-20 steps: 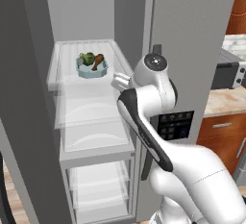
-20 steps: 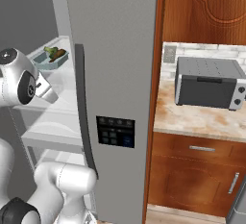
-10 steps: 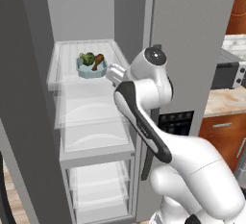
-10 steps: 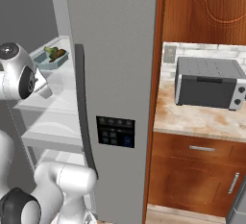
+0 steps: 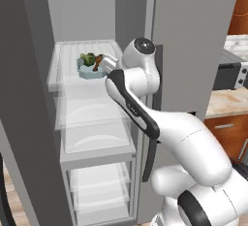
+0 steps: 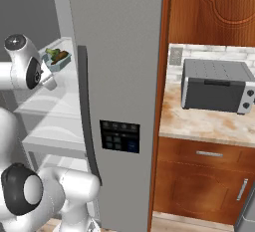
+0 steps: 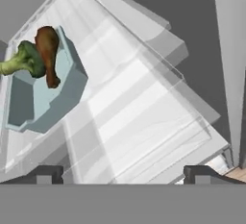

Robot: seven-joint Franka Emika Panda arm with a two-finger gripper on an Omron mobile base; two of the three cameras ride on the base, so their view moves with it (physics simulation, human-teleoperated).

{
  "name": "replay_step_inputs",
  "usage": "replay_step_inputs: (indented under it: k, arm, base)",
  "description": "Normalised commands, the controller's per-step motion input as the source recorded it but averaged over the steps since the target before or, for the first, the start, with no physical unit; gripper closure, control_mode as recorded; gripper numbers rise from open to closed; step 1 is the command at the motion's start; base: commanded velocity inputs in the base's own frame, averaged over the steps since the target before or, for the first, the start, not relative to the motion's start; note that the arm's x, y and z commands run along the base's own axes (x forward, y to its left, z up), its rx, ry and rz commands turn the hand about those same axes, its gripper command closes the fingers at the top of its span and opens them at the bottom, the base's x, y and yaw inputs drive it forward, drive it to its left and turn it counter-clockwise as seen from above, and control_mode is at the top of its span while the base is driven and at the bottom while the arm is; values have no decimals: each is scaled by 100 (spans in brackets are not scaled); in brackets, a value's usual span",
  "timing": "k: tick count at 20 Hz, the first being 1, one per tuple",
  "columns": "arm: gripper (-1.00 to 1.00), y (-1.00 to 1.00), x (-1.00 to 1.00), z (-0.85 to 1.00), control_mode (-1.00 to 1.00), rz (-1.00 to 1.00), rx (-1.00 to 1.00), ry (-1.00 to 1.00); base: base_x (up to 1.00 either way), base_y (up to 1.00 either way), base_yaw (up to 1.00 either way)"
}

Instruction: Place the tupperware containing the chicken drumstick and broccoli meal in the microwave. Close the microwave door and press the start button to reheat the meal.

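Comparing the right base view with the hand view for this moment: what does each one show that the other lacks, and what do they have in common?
The right base view alone takes in the fridge door with its dark control panel, the grey toaster oven on the stone counter, and the wooden cabinets below. The hand view alone shows that the gripper's jaws are wide open with nothing between them. Both show the tupperware holding the chicken drumstick and broccoli, sitting on a pale fridge shelf.
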Motion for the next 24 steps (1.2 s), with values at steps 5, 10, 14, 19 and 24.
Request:
replay_step_inputs:
  k: [5,10,14,19,24]
  arm:
    - [-100,17,68,0,-100,-2,0,4]
    - [-100,21,60,0,-100,-1,0,5]
    - [-100,29,51,0,-100,-4,0,5]
    - [-100,29,37,0,-100,-7,0,9]
    - [-100,25,33,-6,-100,-11,0,12]
  base:
    - [0,0,0]
    - [0,0,0]
    - [0,0,0]
    - [0,0,0]
    - [0,0,0]
